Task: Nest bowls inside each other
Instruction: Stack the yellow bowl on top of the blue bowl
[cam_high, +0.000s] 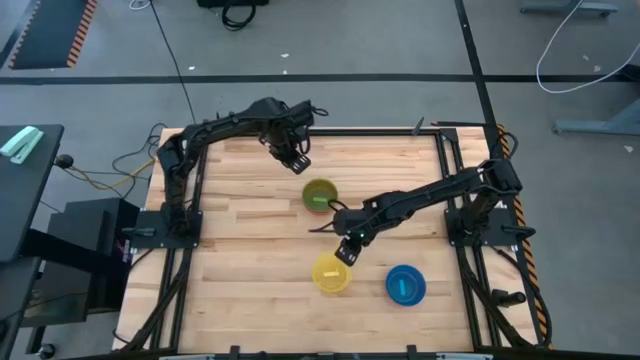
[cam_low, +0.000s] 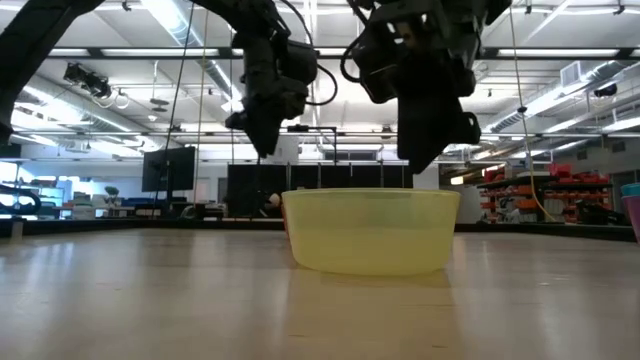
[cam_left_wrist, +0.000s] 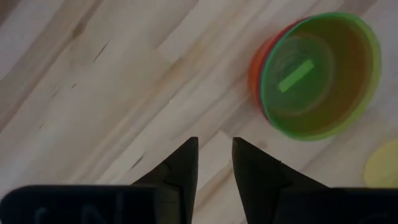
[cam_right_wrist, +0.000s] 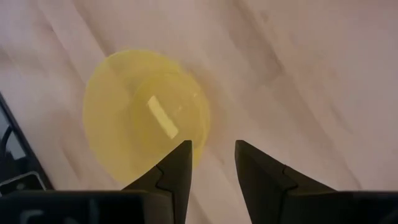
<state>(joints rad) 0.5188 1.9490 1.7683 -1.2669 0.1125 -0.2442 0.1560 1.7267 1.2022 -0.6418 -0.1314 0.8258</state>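
Three bowl spots on the table, and the right gripper (cam_high: 348, 250) hovers beside the yellow bowl (cam_high: 331, 272), fingers slightly parted and holding nothing.

Yellow sits near-centre, just off the fingertips and apart from them; the blue bowl (cam_high: 405, 285) lies to its right, the green bowl (cam_high: 320, 195) rests nested in an orange one (cam_left_wrist: 256, 62) farther back. Light, stiff, slick plastic by the look of it, so pinching the thin rim seems best. Left gripper (cam_high: 295, 161) waits beyond the stack, fingers narrowly apart, empty.

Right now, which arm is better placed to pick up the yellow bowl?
The right one. The right gripper hangs just beside the yellow bowl, fingers slightly apart. The left gripper is far off, beyond the green bowl.
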